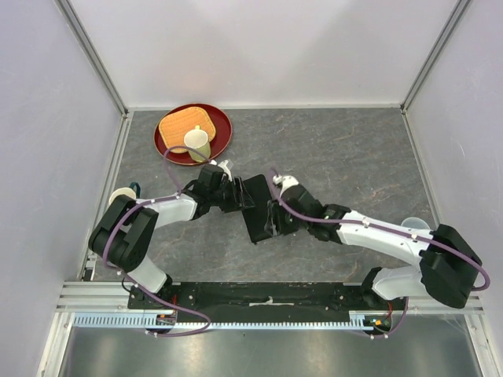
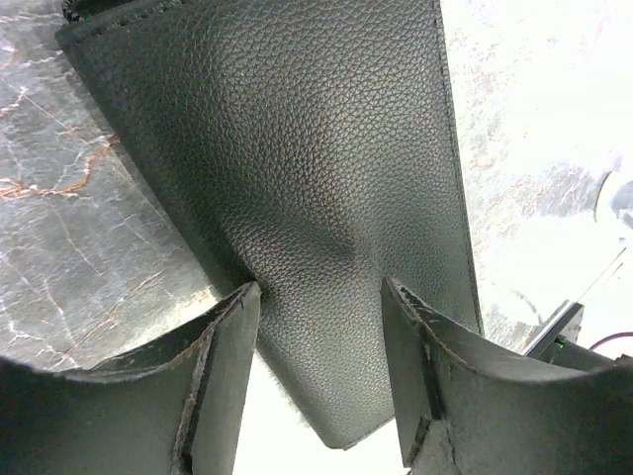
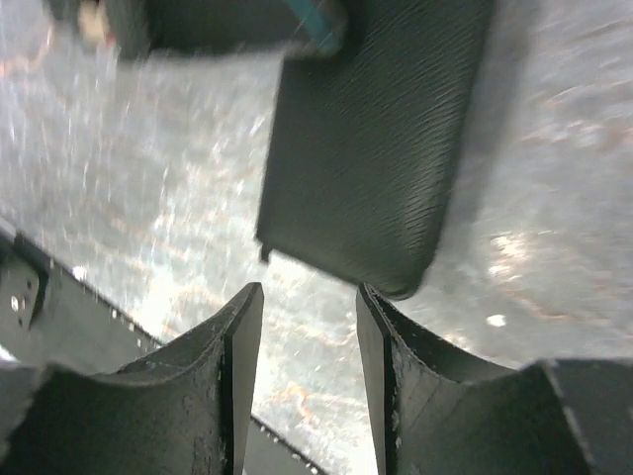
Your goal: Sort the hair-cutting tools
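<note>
No hair-cutting tools show in any view. A black textured zip case (image 1: 256, 208) lies on the grey table between the two arms. My left gripper (image 1: 234, 195) is at the case's far left edge. In the left wrist view the left gripper (image 2: 321, 287) has its jaws apart, and the fingertips (image 2: 247, 297) rest against the case's face (image 2: 297, 148), which dimples between them. My right gripper (image 1: 277, 222) is at the case's near right side. In the blurred right wrist view the right gripper (image 3: 309, 289) is open and empty, just short of the case's rounded corner (image 3: 376, 148).
At the back left, a red plate (image 1: 220, 126) carries an orange woven mat (image 1: 179, 126) and a cream cup (image 1: 197, 141). A white roll (image 1: 122, 194) sits by the left wall and a pale cup (image 1: 416, 228) by the right arm. Walls enclose three sides.
</note>
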Available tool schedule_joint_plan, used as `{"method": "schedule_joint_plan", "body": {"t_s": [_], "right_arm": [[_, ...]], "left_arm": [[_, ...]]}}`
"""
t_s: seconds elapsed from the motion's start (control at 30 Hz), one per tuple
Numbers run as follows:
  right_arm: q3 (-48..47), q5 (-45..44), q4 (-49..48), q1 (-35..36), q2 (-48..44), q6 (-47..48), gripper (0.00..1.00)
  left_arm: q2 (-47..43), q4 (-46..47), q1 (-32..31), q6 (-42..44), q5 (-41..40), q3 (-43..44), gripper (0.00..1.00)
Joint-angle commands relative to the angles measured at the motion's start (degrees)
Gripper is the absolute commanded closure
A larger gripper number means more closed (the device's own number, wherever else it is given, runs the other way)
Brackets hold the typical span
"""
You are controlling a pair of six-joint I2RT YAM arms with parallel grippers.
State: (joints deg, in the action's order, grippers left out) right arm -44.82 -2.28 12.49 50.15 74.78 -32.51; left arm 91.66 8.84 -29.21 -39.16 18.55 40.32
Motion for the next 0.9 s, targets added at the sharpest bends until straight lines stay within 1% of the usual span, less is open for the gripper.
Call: {"method": "schedule_joint_plan", "body": {"t_s": [0.0, 0.1, 0.2, 0.23, 0.43, 0.53, 0.6, 0.67, 0.87], "right_arm": [[0.61, 3.6, -3.44, 6.25, 2.55, -1.68, 0.5], [0.08, 3.34, -4.67, 9.25, 5.54, -2.55, 0.5], [0.08, 4.56, -7.3, 10.31, 8.79, -3.34, 0.49], [-0.01, 5.09, -8.44, 10.4, 10.71, -4.04, 0.49], [-1.15, 3.34, -10.72, 10.49, 16.17, -5.28, 0.5], [-2.2, 2.64, -11.35, 10.41, 18.02, -5.46, 0.5], [-2.47, 0.27, -11.52, 10.49, 18.73, -5.98, 0.5], [-2.73, -2.45, -11.79, 10.41, 19.17, -7.29, 0.52], [-3.35, -5.71, -11.79, 10.49, 19.26, -8.79, 0.57]], "left_arm": [[4.84, -6.28, -0.23, -1.1, -0.79, 1.25, 0.4], [5.37, -8.31, -0.23, -1.01, -1.58, 1.52, 0.42], [5.37, -8.49, -0.23, -0.92, -2.11, 1.26, 0.43], [5.37, -9.97, -0.23, -0.92, -2.2, 1.08, 0.43], [5.11, -10.07, -0.23, -1.36, -2.29, 0.47, 0.46], [5.11, -10.42, -0.23, -1.36, -2.37, 0.38, 0.46], [4.94, -10.6, -0.23, -1.36, -2.72, 0.2, 0.46], [4.76, -10.6, -0.23, -1.53, -2.64, 0.03, 0.46], [4.85, -9.81, -0.32, -2.59, -2.2, -0.85, 0.46]]}}
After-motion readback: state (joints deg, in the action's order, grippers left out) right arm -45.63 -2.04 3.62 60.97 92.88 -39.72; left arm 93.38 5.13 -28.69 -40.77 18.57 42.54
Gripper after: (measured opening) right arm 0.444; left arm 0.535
